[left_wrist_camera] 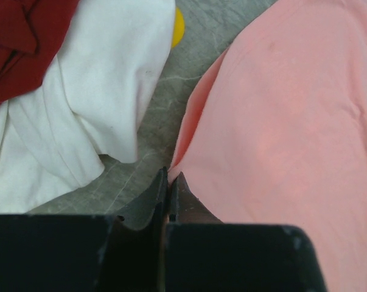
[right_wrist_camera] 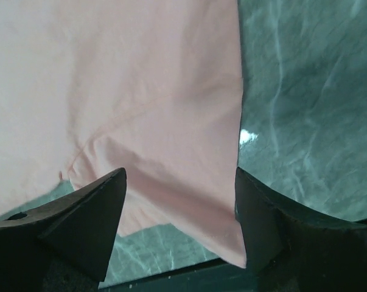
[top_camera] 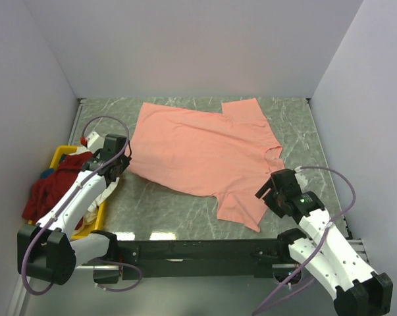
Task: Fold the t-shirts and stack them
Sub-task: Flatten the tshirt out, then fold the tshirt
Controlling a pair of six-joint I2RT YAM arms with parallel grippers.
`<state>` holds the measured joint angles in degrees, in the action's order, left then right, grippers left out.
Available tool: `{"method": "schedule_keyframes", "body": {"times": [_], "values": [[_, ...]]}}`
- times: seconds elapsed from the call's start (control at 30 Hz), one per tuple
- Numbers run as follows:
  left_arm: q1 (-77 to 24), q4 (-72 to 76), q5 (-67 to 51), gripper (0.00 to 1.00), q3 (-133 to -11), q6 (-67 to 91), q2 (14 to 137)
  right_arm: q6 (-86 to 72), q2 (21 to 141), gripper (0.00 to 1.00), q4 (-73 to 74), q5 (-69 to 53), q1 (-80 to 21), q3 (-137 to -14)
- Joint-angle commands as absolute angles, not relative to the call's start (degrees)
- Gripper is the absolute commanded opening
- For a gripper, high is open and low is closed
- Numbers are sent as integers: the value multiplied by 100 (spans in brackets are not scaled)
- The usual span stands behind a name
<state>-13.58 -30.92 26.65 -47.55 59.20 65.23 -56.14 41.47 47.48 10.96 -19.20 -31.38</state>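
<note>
Jaws on the right gripper are wide open, holding nothing, with the near sleeve of the salmon-pink t-shirt lying flat right between them on the worktop. Shirt's long axis runs off to their left, ending at the left gripper, jaws closed at the hem; can't tell if cloth's pinched. Right arm's nearest that sleeve, I'd say.

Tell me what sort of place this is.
Probably a robot test booth: plain white walls box in a marble-look table, with a left arm and right arm mounted at its near edge.
</note>
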Motion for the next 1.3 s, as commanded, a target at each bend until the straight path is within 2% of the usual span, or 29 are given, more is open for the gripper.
{"method": "schedule_keyframes", "body": {"times": [0.0,0.1,0.23,0.4,0.63,0.9,1.1,1.17,1.2,1.27], "values": [[-1336,-2927,2540,1,-4615,5880,6354,-5879,3833,76,4641,66,-1872,-2736],[-1318,-2874,2523,1,-4527,5897,6372,-6116,3359,76,4693,-420,-1872,-2365],[-1318,-2839,2549,1,-4465,5889,6390,-6187,2945,76,5176,-466,-1881,-2355],[-1310,-2786,2566,1,-4403,5897,6372,-6214,3137,74,5590,-703,-1872,-2356],[-1301,-2734,2523,1,-4368,5889,6398,-6161,3779,74,6275,-404,-1881,-2698],[-1309,-2663,2496,1,-4324,5941,6425,-6748,3560,74,5679,-1167,-1881,-2075],[-1301,-2646,2496,1,-4298,5924,6460,-7276,3200,64,5080,-1520,-1881,-1582],[-1301,-2646,2496,1,-4307,5915,6469,-7312,3129,60,5150,-1284,-1881,-1634],[-1301,-2637,2505,1,-4307,5915,6460,-7339,3085,53,5159,-1188,-1881,-1670],[-1301,-2637,2496,1,-4280,5915,6451,-7295,3050,45,5115,-933,-1881,-1792]]}}
